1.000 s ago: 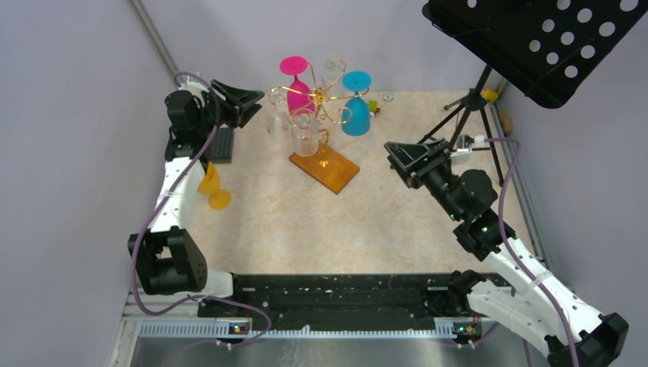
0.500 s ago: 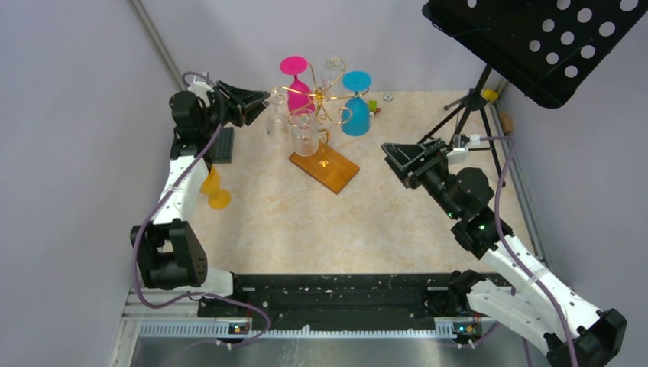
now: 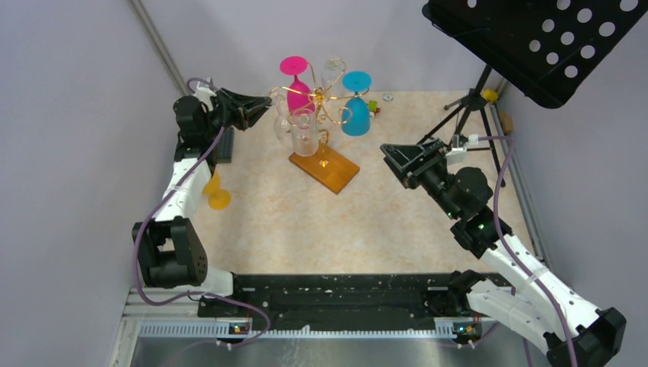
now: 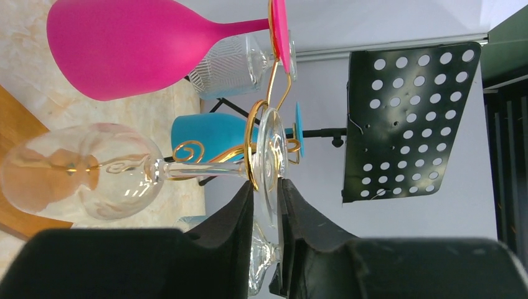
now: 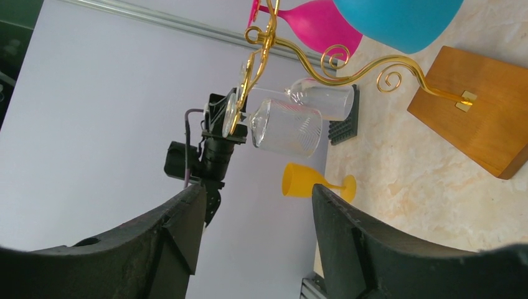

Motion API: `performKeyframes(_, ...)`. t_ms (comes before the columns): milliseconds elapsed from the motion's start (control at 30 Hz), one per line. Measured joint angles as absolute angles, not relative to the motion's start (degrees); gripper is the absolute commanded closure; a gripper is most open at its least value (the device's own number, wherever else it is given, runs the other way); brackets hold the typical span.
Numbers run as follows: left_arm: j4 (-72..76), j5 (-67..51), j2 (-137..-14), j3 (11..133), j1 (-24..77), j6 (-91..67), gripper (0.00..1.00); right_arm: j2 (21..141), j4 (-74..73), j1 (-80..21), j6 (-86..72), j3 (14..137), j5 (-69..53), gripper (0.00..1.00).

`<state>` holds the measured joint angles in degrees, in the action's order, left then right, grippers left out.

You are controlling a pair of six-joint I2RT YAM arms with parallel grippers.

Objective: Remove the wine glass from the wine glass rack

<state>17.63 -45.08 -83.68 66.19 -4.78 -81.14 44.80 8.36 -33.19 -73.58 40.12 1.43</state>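
Observation:
The wine glass rack (image 3: 325, 170) has gold spiral arms over an orange-brown wooden base. A clear wine glass (image 4: 75, 168) hangs upside down from its left arm, its foot (image 4: 272, 146) held in a gold loop. My left gripper (image 4: 266, 190) is shut on the rim of that foot, one finger on each face. From above, this gripper (image 3: 264, 109) sits at the rack's left side. A pink glass (image 3: 298, 92), a blue glass (image 3: 355, 115) and a ribbed clear glass (image 3: 303, 131) also hang there. My right gripper (image 3: 397, 157) stands open to the right of the rack, holding nothing.
A yellow glass (image 3: 214, 191) lies on its side on the table by the left arm. A black music stand (image 3: 535, 38) on a tripod (image 3: 466, 115) fills the back right corner. A dark ridged pad (image 3: 222, 144) lies under the left wrist. Walls close in on both sides.
My left gripper has edged slightly right at the rack and its jaws have closed onto the clear glass's foot. The right gripper edged slightly left and stays open.

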Motion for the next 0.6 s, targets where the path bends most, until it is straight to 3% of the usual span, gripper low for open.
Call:
performKeyframes(167, 18.02, -45.06, -83.74, 66.19, -4.78, -81.12, 0.88, 44.80, 8.36, -33.19, -73.56, 40.14, 1.41, 0.42)
performKeyframes(267, 18.02, -44.99, -83.74, 66.19, -4.78, -80.86, 1.00, 44.80, 8.16, -33.19, -73.52, 40.16, 1.43, 0.42)
performKeyframes(600, 18.00, -44.07, -83.50, 66.19, -4.78, -81.17, 1.00, 44.60, 7.14, -33.19, -73.25, 40.25, 1.87, 0.43)
